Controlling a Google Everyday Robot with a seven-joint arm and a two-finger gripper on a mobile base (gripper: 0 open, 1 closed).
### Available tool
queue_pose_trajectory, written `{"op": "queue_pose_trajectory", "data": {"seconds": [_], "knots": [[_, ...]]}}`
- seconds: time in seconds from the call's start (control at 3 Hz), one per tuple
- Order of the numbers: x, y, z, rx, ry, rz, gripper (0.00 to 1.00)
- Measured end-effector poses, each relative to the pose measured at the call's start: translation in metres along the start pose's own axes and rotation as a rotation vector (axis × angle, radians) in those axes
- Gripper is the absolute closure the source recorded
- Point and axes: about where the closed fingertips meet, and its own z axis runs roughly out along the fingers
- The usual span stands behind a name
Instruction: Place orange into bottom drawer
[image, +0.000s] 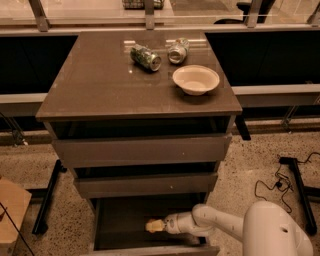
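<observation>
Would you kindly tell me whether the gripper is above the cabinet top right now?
No, the gripper is down inside the open bottom drawer, well below the cabinet top.

Grey-brown cabinet top (100, 85) with a crushed green can (145, 57), a second can (177, 51), a beige bowl (196, 79) (tool (153, 226) in bottom drawer (120, 220))
</observation>
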Motion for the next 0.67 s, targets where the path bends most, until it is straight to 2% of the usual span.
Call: {"op": "queue_pose_trajectory", "data": {"seconds": [0.67], "knots": [[0.0143,-0.0144,0.0155,-0.006,0.033,0.043,1.0]]}}
